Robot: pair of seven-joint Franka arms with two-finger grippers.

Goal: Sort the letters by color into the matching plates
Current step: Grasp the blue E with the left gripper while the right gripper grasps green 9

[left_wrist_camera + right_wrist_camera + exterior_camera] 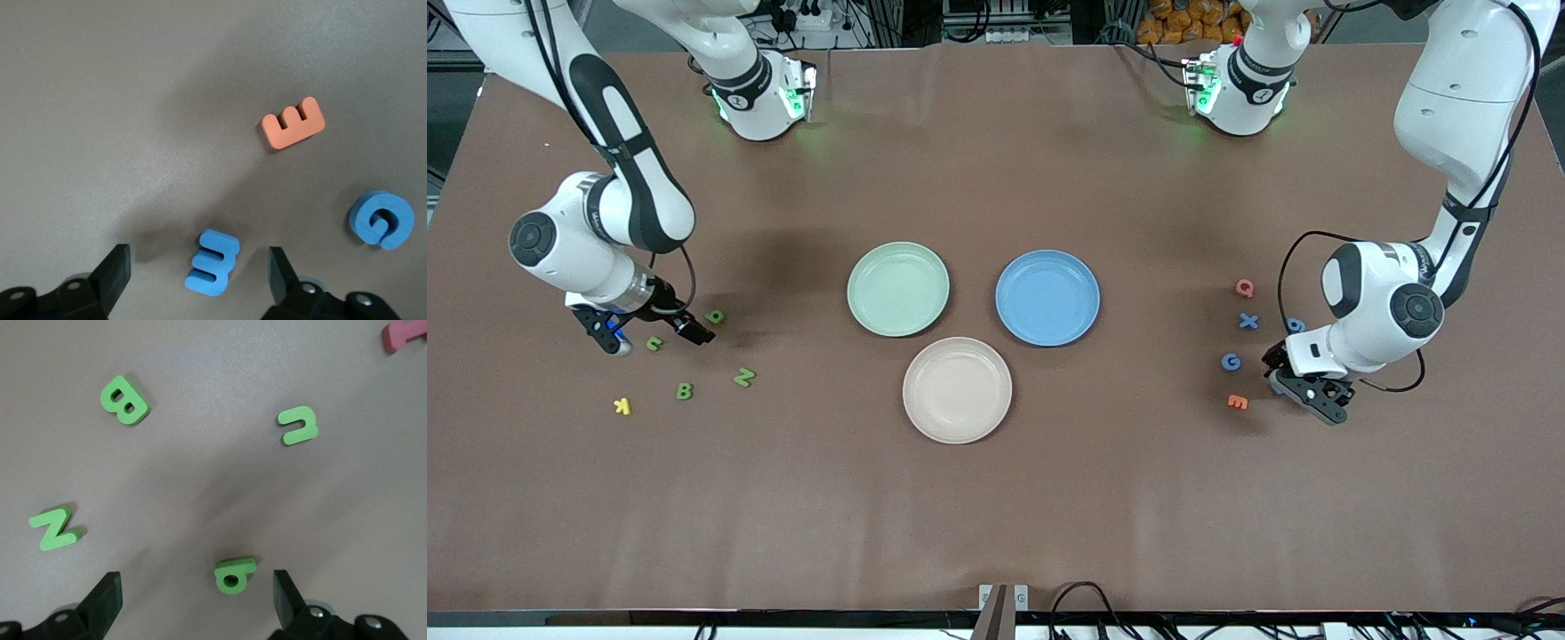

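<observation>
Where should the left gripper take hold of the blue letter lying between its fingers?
Probably straight down from above: the blue letter lies flat on the table, between the left gripper's open fingers. Close across its two long outer edges, mid-length, clear of the orange E.

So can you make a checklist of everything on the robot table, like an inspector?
Surface: brown table, flat.
Job's things: green plate, blue plate, both empty. Green letters at the right arm's end, blue letters at the left arm's end.
Clutter: beige plate; yellow letter, red letter, orange letter.
Grippers: left gripper open over a blue letter; right gripper open over a green letter.
Cables: black cables at the table's near edge.
Surroundings: nothing seen clearly.
</observation>
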